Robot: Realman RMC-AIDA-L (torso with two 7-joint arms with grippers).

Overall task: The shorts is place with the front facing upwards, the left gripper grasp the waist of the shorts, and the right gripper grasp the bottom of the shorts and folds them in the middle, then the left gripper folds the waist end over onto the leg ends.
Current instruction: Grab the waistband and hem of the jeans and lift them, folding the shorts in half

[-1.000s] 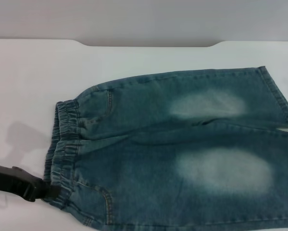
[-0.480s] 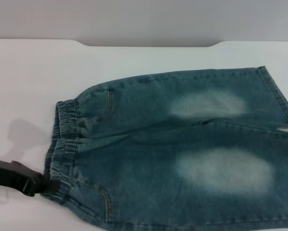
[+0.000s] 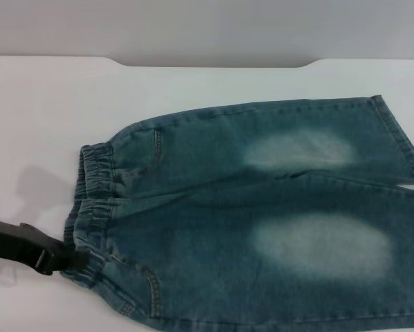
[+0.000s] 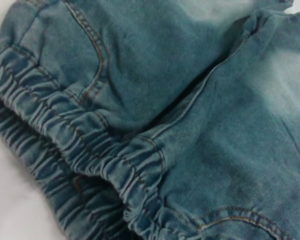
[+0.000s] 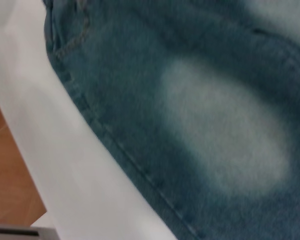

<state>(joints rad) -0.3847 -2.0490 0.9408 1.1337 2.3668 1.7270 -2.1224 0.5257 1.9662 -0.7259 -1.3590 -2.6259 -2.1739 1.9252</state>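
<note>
left gripper (image 3: 74, 261) low at near left, black arm reaching inward

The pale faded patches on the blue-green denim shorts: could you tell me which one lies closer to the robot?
The larger oval patch on the near leg of the shorts; the smaller patch sits on the far leg, toward the table's back edge.

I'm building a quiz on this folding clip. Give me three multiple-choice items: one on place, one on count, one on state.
1. The left gripper is at the shorts':
A waistband
B leg hems
C crotch

2. Pale faded patches on the front:
A one
B two
C four

3. The shorts lie:
A rolled up
B folded in half
C spread flat, front up

Key: A, the left gripper meets the waistband. B, two pale patches show on the shorts. C, both legs lie open on the white table.
</note>
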